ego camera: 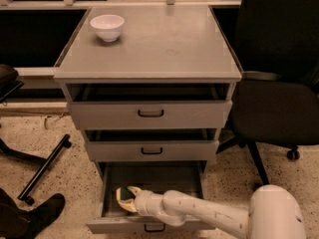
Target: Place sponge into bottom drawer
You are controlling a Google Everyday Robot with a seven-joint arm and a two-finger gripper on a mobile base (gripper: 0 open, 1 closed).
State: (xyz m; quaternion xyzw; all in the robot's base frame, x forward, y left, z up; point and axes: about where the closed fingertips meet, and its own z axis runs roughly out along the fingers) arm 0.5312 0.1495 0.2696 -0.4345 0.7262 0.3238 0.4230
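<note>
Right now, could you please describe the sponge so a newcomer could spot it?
Find the grey wood-look cabinet; its lowest, deepest drawer is pulled open. Inside at the left, the white arm's tool grips the small pale yellow sponge with dark green layer, unlike the white bowl up on top.

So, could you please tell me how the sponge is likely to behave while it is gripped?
The sponge, held by the end effector inside the open bottom drawer, looks like foam, so it probably squashes rather than slips. It seems small and likely light; once released it should lie flat, not roll.
</note>
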